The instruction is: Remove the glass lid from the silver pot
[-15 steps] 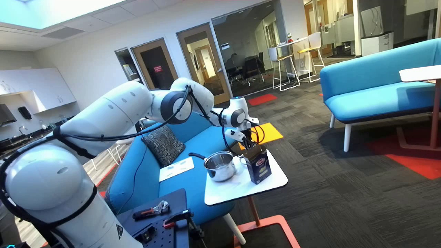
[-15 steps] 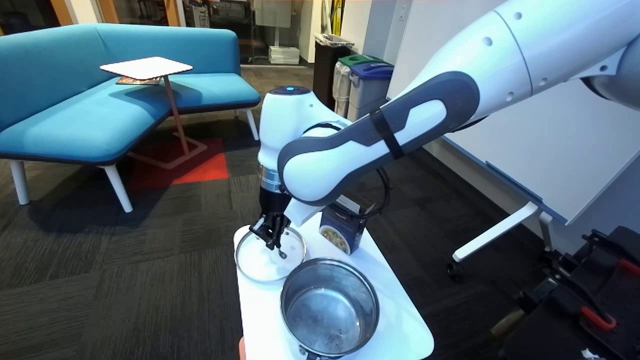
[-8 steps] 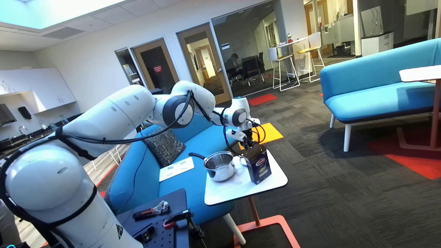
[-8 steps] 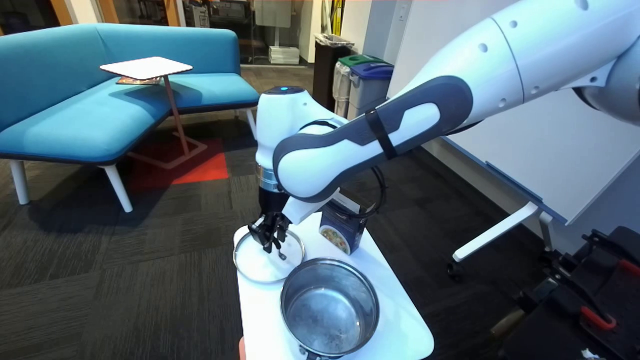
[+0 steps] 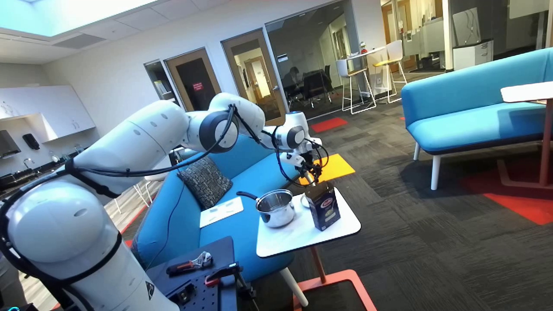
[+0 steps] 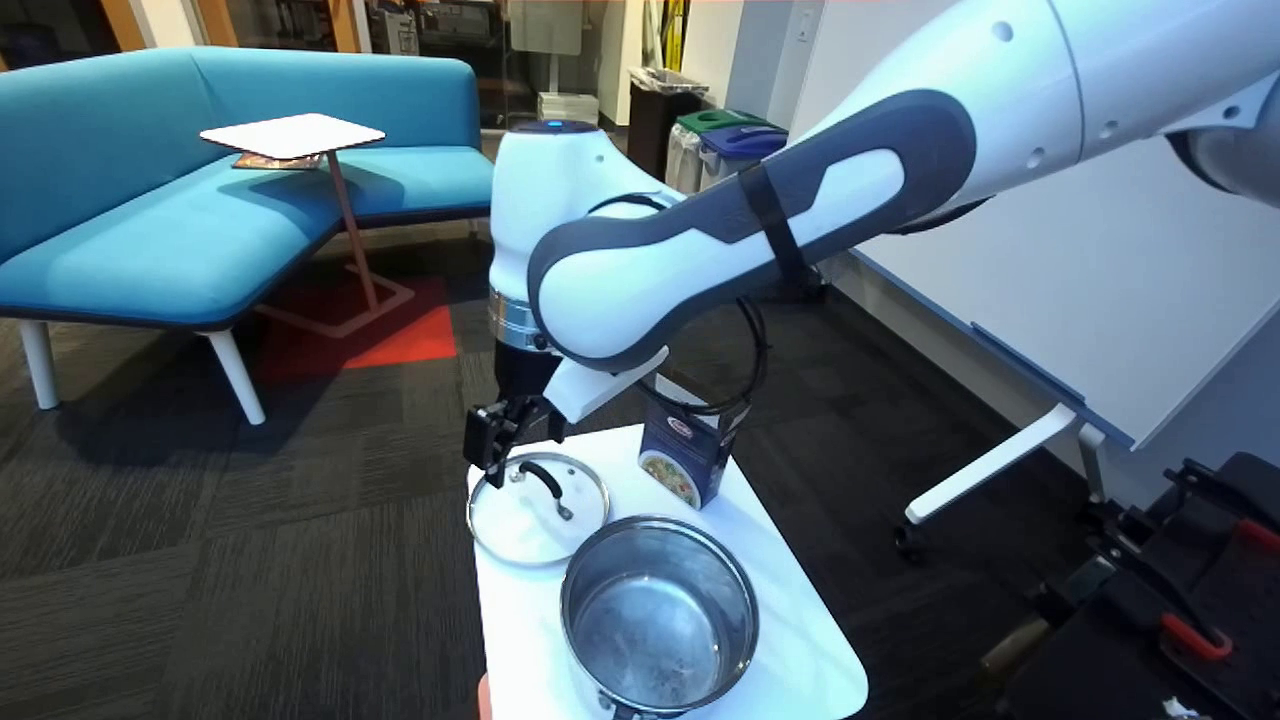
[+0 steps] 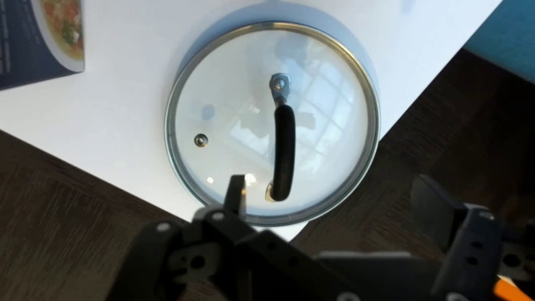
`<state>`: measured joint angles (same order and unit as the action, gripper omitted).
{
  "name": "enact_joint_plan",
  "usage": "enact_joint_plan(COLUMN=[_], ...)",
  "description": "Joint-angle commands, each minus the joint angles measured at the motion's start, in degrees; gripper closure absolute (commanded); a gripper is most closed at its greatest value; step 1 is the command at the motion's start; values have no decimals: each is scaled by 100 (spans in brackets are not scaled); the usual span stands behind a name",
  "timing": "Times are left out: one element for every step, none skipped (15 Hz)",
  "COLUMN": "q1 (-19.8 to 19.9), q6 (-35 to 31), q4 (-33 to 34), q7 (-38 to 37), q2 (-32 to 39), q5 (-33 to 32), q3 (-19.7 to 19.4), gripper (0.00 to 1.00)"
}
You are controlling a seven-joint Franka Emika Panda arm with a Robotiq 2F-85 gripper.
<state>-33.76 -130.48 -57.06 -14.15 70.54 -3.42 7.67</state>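
Note:
The glass lid (image 6: 530, 530) lies flat on the white table, off the pot, with its black handle (image 7: 285, 154) facing up. Beside it the silver pot (image 6: 655, 640) stands uncovered, its inside showing; an exterior view has the same pot (image 5: 277, 214) from the side. My gripper (image 6: 525, 456) hangs above the lid's far part, apart from the handle. In the wrist view the gripper (image 7: 330, 184) is spread wide with nothing between its fingers; one finger overlaps the lid's edge, the other appears over the floor. From the pot's side view, the box mostly hides the lid.
A dark blue box (image 6: 688, 455) stands upright on the table close to the lid and pot. The white tabletop (image 5: 281, 244) ends just past the lid. The pot's black handle (image 5: 246, 195) sticks out beyond the table toward the blue sofa (image 5: 220, 233).
The fingers, close together at the lid's handle before, have parted. My gripper has risen and moved back off the handle, which now shows whole. Lid and pot have stayed in place.

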Motion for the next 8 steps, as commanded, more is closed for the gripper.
enact_joint_plan(q1=[-133,-142,-136,-149,-168,-173,-196,-203], q6=[110,60,46,14,-2,-38,-75,-90], q4=[-1170,-1438,-1642,-1871,-2098,-2332,-2568,-2807], q7=[-473,-514,-516,-589,-657,-747,-843,-949], q2=[-1102,-1357,-1576,-1814,-2043,-2276,-2511,-2746], q5=[-94,-123,-145,-187,-218,-248,-299,-361], q3=[-148,-145,-126,-148,-179,-201,-251,-282], gripper=[0,0,0,0,0,0,0,0])
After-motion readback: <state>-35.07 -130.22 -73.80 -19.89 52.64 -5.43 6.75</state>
